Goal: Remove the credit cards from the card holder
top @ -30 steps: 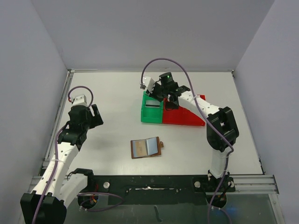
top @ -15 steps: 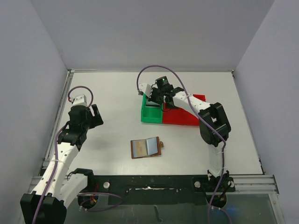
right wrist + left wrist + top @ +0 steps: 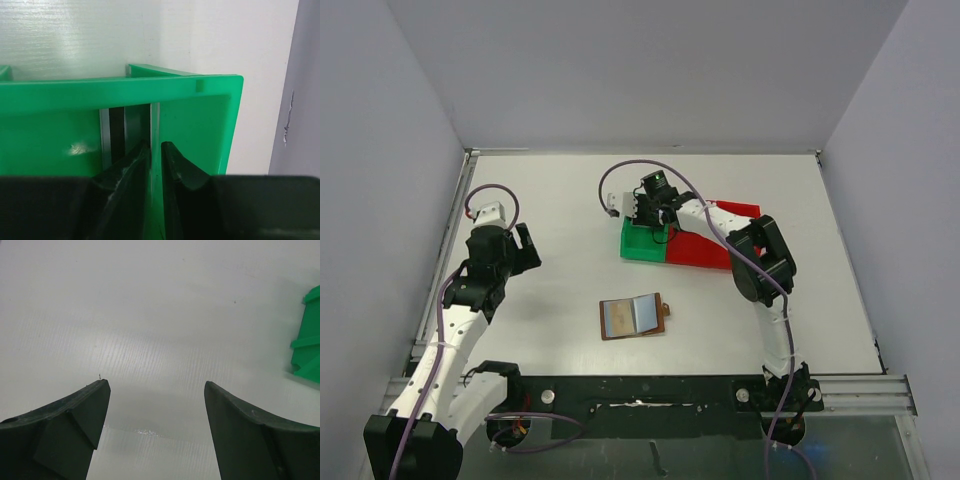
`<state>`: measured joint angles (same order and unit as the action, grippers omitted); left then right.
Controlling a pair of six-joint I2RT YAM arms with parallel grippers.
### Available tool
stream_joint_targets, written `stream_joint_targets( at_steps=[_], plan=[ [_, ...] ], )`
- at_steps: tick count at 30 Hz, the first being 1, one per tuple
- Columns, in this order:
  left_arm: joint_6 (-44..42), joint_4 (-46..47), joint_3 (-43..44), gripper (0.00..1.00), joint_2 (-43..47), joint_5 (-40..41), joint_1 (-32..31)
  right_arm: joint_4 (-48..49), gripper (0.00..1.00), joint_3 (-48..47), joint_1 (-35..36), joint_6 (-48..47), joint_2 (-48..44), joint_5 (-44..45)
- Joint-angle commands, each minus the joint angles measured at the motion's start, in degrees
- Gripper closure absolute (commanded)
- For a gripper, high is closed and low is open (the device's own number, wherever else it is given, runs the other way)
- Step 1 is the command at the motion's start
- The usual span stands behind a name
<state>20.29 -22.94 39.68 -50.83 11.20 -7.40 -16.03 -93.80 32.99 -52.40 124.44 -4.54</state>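
Observation:
The card holder (image 3: 633,316), a brown wallet, lies open on the table near the front with its grey-blue lining up. My right gripper (image 3: 646,214) reaches down into the green tray (image 3: 642,247). In the right wrist view its jaws (image 3: 156,145) are open only a crack. A thin pale card (image 3: 155,117) stands edge-on between them, touching the left finger, with a sliver of gap at the right one. Behind it a grey card with a black stripe rests in the tray (image 3: 200,125). My left gripper (image 3: 525,250) (image 3: 156,390) hovers wide open over bare table.
A red tray (image 3: 708,250) adjoins the green one on its right. The green tray's corner (image 3: 307,347) shows at the right edge of the left wrist view. Grey walls enclose the table on three sides.
The right gripper has swung left and down into the green tray, and its jaws have parted slightly around the card. The left arm and the wallet have not moved.

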Motion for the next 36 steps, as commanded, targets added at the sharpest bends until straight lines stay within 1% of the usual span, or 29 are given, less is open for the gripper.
stream_joint_targets(
  at_steps=[1,3,6,8,11,14,21,27,29,32,36],
  plan=[
    [-0.78,2.76,0.58,0.23,0.39,0.41,0.29,2.72,0.8,0.23,0.01,-3.37,-1.01,-1.7],
    [-0.6,3.06,0.45,0.23,0.97,0.11,0.29,1.53,0.77,-0.06,0.23,-3.47,-1.09,-2.62],
    [-0.69,3.23,0.37,0.23,1.05,-0.13,0.36,0.72,0.68,0.33,-0.15,-2.63,-1.44,-3.98],
    [-0.61,3.02,0.47,0.23,0.92,0.24,0.37,0.55,0.65,0.27,-0.24,-2.29,-1.25,-4.12],
    [-0.82,3.3,0.46,0.23,0.54,-0.79,0.56,-0.01,0.57,0.27,-0.51,-1.56,-1.47,-5.41],
    [-0.74,3.0,0.52,0.23,0.83,-0.12,0.8,0.06,0.54,0.34,-0.78,-0.94,-1.74,-6.28],
    [-0.78,3.35,0.61,0.23,0.71,-1.36,1.47,-0.79,0.5,-0.53,-1.52,1.29,-2.9,-8.7],
    [-0.78,3.51,0.31,0.23,1.38,-1.68,1.77,1.0,0.46,-1.12,-1.97,4.7,-4.21,-11.13],
    [-0.78,3.42,0.41,0.23,1.35,-1.8,1.86,1.7,0.46,-1.39,-2.05,6.99,-4.88,-11.04],
    [-0.7,3.45,0.39,0.23,1.6,-1.92,1.99,4.65,0.47,-1.1,-2.34,13.02,-7.94,-12.18],
    [-0.56,3.67,0.29,0.23,2.21,-2.72,2.51,13.53,0.45,4.24,-2.49,25.13,-15.99,-11.51]
  ],
)
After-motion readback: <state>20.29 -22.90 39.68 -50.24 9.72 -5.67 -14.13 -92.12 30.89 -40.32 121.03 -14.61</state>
